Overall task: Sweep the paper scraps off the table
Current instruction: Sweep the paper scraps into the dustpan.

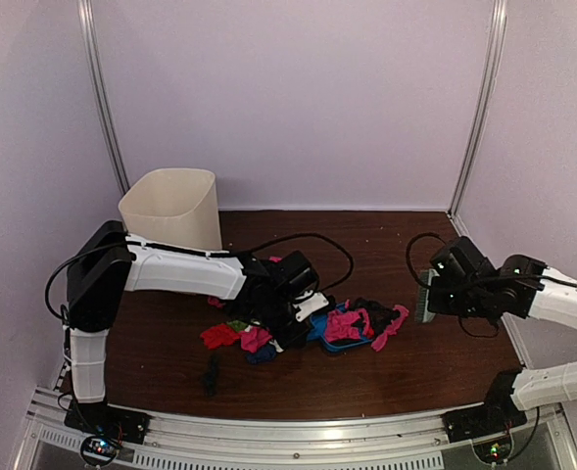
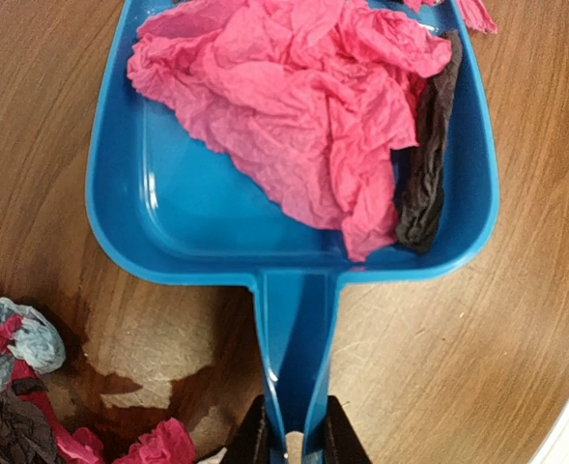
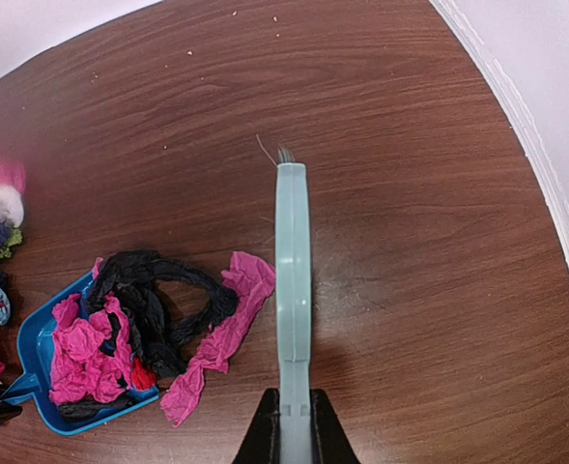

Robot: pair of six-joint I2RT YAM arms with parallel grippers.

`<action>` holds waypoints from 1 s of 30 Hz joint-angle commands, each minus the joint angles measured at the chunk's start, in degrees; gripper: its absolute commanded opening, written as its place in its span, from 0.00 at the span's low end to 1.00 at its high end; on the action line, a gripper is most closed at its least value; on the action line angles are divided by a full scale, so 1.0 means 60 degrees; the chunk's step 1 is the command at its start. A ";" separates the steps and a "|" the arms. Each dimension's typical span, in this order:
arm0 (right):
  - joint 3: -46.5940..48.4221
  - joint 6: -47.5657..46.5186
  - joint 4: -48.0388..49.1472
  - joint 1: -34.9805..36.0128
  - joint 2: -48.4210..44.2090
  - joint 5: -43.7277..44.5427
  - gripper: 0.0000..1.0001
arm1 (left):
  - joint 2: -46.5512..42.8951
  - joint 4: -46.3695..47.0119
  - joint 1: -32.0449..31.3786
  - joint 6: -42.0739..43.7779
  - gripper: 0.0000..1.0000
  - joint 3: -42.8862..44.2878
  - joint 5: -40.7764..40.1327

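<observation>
My right gripper was clamped on the pale green brush, its long axis running straight out from the fingers. Just left of it lay the paper scraps, pink and black, trailing from the mouth of the blue dustpan, which my left gripper pinched by its handle on the table.

We saw a cream bin standing at eleven o'clock, a blue dustpan lying near the centre, and a pale green brush at three o'clock of it.
</observation>
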 commanded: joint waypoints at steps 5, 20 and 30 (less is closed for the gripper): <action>-0.0078 -0.0390 0.0808 0.0154 0.0661 -0.0344 0.00 | 0.0126 0.0136 -0.0077 0.0006 0.00 0.0171 0.0085; -0.0196 -0.2610 0.3083 0.0139 0.2156 -0.0742 0.00 | 0.0153 0.0095 -0.0076 0.0016 0.00 0.0182 -0.0363; -0.0520 -0.4155 0.4232 0.0135 0.2176 -0.2142 0.00 | 0.0211 0.0129 -0.0058 0.0028 0.00 0.0225 -0.0839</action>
